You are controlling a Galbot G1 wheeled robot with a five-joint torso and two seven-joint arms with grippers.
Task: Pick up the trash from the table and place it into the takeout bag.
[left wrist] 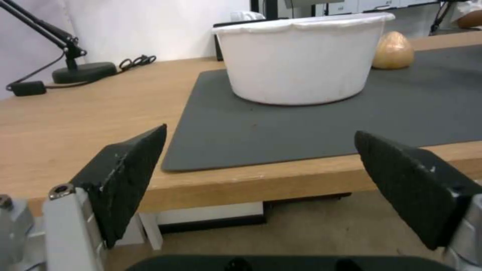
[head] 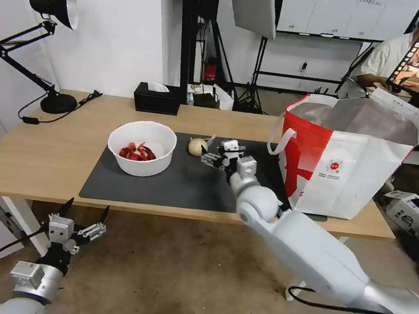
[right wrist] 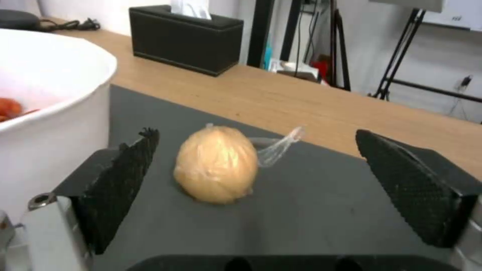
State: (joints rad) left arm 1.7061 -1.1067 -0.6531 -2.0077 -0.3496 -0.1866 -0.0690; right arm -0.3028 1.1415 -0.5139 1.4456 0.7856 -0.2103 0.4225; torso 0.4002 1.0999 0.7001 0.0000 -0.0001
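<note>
Right claw [head: 210,158] is spread wide and sitting low over the dark mat [head: 175,183], lined up on the beige ball [head: 197,146], which rests on the mat between the white bowl [head: 141,147] and the takeout bag [head: 343,159]. Nothing gripped yet.

Stuff I'd worry about: the ball is round and wrapped in clear film with a twisted tail, so if the fingers close off-centre it'll probably squirt out and roll along the surface [head: 40,155]. The bowl is close on the ball's other side too, so one finger could nudge it and jostle the red shellfish scraps [head: 137,152].

The right wrist view is what really shows the film tail and the ball sitting nearer the bowl-side finger [right wrist: 120,180]; from the head view that's hard to make out. The head view gives the bag's open foil-lined mouth, though.

Left claw [head: 84,213] is parked just off the surface's front edge, in front of the bowl, also wide open and empty.
</note>
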